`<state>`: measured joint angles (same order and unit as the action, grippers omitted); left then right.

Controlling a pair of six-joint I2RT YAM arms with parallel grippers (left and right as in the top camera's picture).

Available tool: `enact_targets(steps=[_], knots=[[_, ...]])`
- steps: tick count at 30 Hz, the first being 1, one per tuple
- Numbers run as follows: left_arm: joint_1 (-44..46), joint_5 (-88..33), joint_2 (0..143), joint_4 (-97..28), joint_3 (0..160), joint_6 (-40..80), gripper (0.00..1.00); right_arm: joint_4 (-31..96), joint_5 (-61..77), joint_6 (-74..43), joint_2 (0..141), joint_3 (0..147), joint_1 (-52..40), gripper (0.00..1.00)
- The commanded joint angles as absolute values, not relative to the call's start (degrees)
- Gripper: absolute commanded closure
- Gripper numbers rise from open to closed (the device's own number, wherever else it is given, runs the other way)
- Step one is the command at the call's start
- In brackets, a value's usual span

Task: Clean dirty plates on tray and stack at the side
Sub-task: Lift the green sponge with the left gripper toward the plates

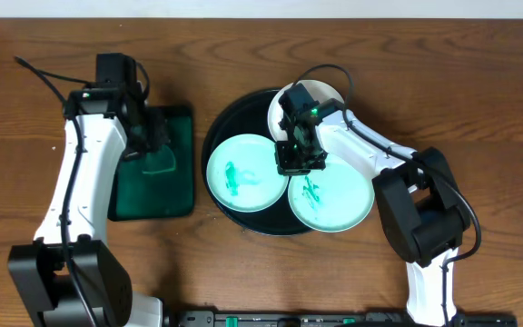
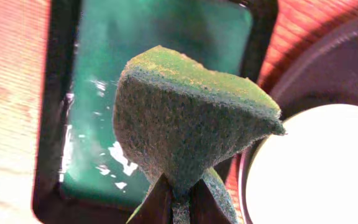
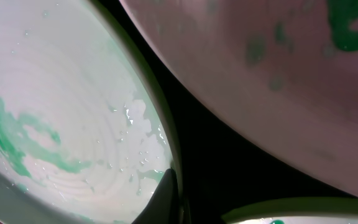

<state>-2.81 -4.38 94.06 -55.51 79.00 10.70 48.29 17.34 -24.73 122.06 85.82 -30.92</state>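
The black tray [image 1: 228, 123] holds three white plates. The left plate [image 1: 247, 173] and the right plate [image 1: 331, 195] carry teal-green smears, and the far plate [image 1: 309, 95] lies partly under my right arm. My right gripper [image 1: 300, 162] is low between them. In the right wrist view its fingertips [image 3: 166, 198] are shut on the rim of the smeared left plate [image 3: 73, 124]. My left gripper [image 1: 155, 138] hovers over the green rectangular tray [image 1: 157, 195], and in the left wrist view it [image 2: 180, 190] is shut on a green sponge [image 2: 191, 118].
The green rectangular tray [image 2: 160, 56] has a wet, shiny floor and lies left of the black tray [image 2: 334, 62]. Bare wooden table [image 1: 479, 100] surrounds both trays. A plate [image 2: 319, 168] shows at the right edge of the left wrist view.
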Motion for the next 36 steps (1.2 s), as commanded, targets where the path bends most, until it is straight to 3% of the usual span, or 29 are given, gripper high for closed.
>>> enact_targets(steps=[1, 28, 36], knots=[[-1.67, -5.63, 94.37, -55.59, 79.40, 11.46, 0.93, 49.23, 16.56, -23.27, 122.39, 84.64, -31.55, 0.99], [-1.69, -4.12, 98.59, -54.37, 78.11, 12.75, 0.93, 49.08, 16.56, -23.29, 122.39, 84.64, -31.55, 0.99], [-0.97, -19.18, 101.21, -51.13, 78.43, 12.53, 0.93, 49.08, 16.97, -23.27, 122.39, 84.64, -31.55, 0.99]])
